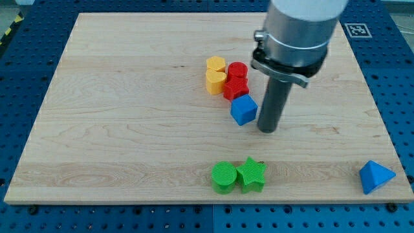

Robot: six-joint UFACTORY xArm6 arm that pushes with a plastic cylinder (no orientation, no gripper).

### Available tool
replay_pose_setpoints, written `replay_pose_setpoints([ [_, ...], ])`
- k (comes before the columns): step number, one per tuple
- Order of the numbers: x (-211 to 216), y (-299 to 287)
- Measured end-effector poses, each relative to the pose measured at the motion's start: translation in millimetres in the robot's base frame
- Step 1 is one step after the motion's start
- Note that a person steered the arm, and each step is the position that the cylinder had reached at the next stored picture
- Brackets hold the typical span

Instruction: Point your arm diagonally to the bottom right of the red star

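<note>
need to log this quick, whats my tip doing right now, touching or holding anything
My tip: holds nothing, no claw on it. It sits just to the view's right of the blue block, below and right of the red star; contact cannot be told.

Non-task items on the wooden board: two yellow blocks stacked in view near centre, yellow hexagon-ish block touching the yellow heart at the heart's 12 o'clock. Red cylinder just at 3 o'clock of the yellow hexagon-ish block. Blue cube at 5 o'clock of the yellow heart, near it. Green cylinder and green star touching side by side near the bottom edge, star at 3 o'clock. Blue triangular block alone, bottom-right corner. Blue pegboard surrounds the board.
</note>
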State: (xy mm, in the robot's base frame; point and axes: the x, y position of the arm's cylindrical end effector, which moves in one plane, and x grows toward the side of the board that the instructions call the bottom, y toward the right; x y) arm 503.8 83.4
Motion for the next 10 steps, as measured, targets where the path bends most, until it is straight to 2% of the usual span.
replay_pose_setpoints([
  [1, -3.6, -10.3],
  [2, 7.2, 25.9],
  [3, 7.2, 35.3],
  [5, -11.9, 93.5],
  [6, -11.9, 93.5],
  [10, -20.6, -10.3],
])
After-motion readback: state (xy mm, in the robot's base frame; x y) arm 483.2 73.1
